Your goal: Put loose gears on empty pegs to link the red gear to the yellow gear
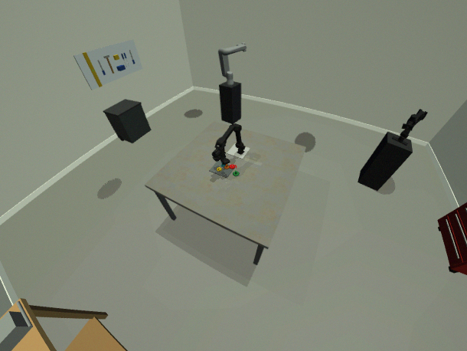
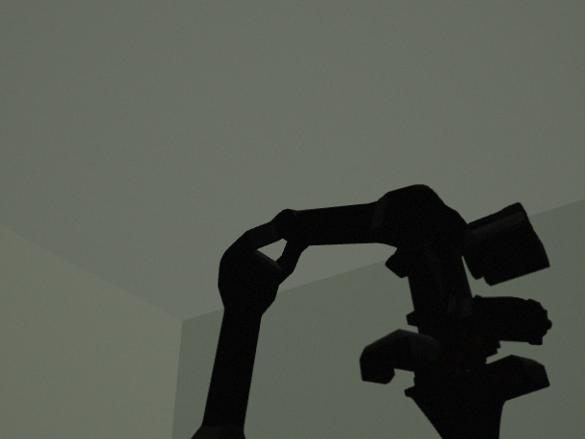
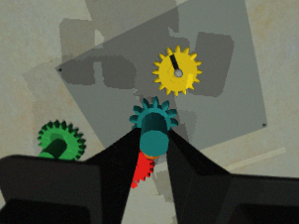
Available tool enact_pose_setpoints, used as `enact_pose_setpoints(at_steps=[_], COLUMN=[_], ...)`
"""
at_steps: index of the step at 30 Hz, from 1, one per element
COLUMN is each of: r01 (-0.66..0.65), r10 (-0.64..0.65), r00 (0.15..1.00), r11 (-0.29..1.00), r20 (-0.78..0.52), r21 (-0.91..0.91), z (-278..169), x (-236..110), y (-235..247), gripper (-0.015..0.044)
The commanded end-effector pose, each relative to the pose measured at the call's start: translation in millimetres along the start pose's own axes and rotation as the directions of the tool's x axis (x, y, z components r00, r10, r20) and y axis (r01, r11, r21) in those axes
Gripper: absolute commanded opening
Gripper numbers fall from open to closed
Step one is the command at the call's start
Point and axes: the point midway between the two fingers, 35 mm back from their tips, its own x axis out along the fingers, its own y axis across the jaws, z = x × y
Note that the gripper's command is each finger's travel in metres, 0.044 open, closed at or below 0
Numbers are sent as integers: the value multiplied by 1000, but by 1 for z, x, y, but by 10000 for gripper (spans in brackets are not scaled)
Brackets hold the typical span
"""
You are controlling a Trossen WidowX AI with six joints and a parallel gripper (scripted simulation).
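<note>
My gripper point(image 3: 153, 135) point(image 1: 225, 162) is shut on the upright handle of the teal gear point(image 3: 154, 143) and holds it over the grey board point(image 3: 243, 104) point(image 1: 226, 175). The yellow gear point(image 3: 167, 77) point(image 1: 217, 168) with its black stripe sits on a peg, ahead of the teal gear in the wrist view. The red gear point(image 3: 143, 168) point(image 1: 233, 166) shows partly between my fingers. The orange gear point(image 1: 226, 166) is beside the red gear and almost wholly hidden behind the teal handle in the wrist view. The green gear point(image 3: 72, 143) point(image 1: 236, 173) stands on the table beside the board. Empty pegs are not visible.
The table point(image 1: 245, 199) extends around the board. A white sheet point(image 1: 232, 152) lies under the arm's base. The exterior view shows only the dark arm point(image 2: 336, 225) against walls and ceiling. Arm shadows fall across the board.
</note>
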Motion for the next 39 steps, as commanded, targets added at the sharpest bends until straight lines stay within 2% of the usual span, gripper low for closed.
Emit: enact_pose_setpoints(at_steps=[1,11,25,32,39], r01=[-1,-1,-2,-2,-2], r10=[1,1,1,1,1], r00=[1000,1000,1000,1000,1000], r11=[997,992,918,932,975], r20=[-1,-1,-1,-1,-1], r21=[-72,-126,-398,-363,-221], z=[0,0,0,0,0], x=[0,0,17,26,36], y=[0,0,0,0,1], gripper=[0,0,0,0,0])
